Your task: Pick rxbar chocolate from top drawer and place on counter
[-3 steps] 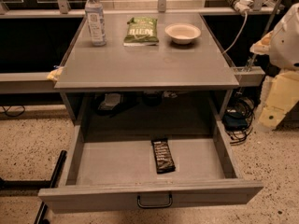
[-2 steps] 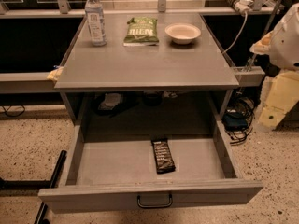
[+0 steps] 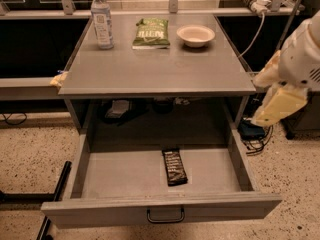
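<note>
one rxbar chocolate (image 3: pixel 174 167) is seen lying flat in the open top drawer (image 3: pixel 160 211), slightly right of centre and near the front panel. the gripper (image 3: pixel 277 104) is poised off the right edge of the counter (image 3: pixel 150 69), well apart from the bar; it is partly open; whether it is closing cannot be told. it should be brought over the bar and lowered across its narrow width, with the front panel cleared.

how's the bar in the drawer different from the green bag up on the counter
The rxbar chocolate is dark, narrow and small; the green snack bag is bright, wider and bigger. The rxbar chocolate lies in the open top drawer; the bag sits on the counter. Both lie flat, untouched: the pincer hangs right of the counter, away from both.
</note>
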Motion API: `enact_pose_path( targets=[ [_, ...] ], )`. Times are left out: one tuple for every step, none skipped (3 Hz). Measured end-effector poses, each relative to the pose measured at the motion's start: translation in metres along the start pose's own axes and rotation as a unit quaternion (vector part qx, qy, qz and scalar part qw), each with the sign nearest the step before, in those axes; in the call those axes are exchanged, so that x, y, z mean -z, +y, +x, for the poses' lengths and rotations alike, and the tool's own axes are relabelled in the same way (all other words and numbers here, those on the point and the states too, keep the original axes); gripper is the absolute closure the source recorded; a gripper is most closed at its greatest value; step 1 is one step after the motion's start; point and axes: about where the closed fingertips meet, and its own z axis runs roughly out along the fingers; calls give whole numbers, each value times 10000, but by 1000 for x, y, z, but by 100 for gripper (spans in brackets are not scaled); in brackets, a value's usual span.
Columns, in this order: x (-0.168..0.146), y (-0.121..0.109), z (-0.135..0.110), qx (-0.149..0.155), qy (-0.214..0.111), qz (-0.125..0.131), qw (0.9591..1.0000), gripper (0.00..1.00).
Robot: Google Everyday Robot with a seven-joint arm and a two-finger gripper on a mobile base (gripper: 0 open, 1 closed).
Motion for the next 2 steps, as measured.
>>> enact_pose_path(
  targets=[
    [-65, -1, -15, 102, -586, -103, 9982, 66],
    [-122, -4, -37, 215, -1164, -235, 9927, 88]
  ],
)
